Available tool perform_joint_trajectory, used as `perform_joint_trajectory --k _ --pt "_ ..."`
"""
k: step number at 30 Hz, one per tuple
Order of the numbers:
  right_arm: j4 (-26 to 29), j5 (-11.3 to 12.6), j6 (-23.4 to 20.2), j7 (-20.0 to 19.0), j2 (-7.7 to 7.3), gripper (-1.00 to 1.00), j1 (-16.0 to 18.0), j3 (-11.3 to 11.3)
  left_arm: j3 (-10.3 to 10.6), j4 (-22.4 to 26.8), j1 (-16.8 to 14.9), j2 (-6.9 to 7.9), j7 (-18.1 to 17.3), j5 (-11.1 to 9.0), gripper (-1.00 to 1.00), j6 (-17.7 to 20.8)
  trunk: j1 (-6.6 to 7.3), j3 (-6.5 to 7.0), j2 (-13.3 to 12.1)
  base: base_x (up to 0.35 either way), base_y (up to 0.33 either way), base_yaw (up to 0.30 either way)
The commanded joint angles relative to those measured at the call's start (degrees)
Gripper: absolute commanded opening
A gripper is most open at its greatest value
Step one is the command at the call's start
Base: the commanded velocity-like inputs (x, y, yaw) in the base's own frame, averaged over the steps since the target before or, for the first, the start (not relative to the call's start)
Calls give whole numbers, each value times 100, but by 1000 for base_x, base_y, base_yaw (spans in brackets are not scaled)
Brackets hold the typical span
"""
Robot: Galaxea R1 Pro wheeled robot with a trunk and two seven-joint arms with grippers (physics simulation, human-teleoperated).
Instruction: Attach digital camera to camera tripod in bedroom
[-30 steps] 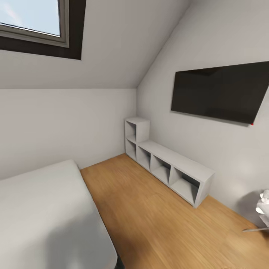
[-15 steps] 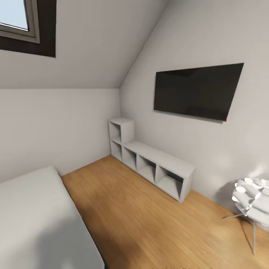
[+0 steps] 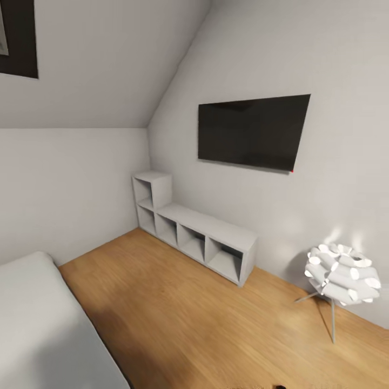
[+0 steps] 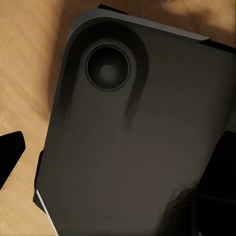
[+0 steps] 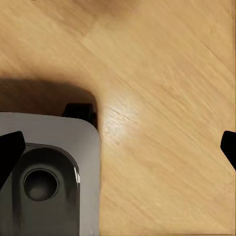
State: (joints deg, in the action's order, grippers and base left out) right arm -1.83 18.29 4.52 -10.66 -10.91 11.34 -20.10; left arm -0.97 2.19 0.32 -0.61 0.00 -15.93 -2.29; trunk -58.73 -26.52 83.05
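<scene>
- Head view showed a bedroom corner: sloped ceiling, dark-framed skylight (image 3: 19, 38) at the upper edge, wall-mounted black TV (image 3: 251, 131), low grey cube shelf (image 3: 192, 229) along the wall, white petal-shaped lamp (image 3: 340, 275) on thin legs, grey bed (image 3: 38, 324) near the camera, wood plank floor (image 3: 189, 319).
- Digital camera and camera tripod were not in these views, so their place can't be told; robot seemed to be looking around for them.
- Left hand (image 4: 113, 162): black fingertips at opposite edges of the left wrist view, wide apart, nothing between them, hanging over the robot's dark base (image 4: 137, 128) and the floor.
- Right hand (image 5: 118, 147): fingertips likewise spread at the frame edges, empty, above bare floor and a grey base corner (image 5: 49, 172).
- Handling judgement: the camera should be small, rigid and fairly light, with a fragile bulging lens; better to pinch the body sides and keep off the lens and button.
- The tripod is likely tall, thin-legged and tippy; press down on the head gently, and steady a leg or the head if needed.
</scene>
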Motion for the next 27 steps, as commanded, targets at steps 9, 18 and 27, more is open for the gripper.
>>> perform_joint_trajectory --k 9,18,27 --pt "-20 60 23 -32 1 100 8 -47 -13 9 3 0 2 -31 100 -8 0 -5 3 0 0 -281" --pt "-20 60 23 -32 1 100 8 -46 -17 9 3 -3 8 -33 100 -8 0 -5 3 0 0 -281" --pt "-20 60 22 -32 1 100 8 -46 -17 9 3 -8 9 -33 100 -8 0 -5 3 0 0 -281"
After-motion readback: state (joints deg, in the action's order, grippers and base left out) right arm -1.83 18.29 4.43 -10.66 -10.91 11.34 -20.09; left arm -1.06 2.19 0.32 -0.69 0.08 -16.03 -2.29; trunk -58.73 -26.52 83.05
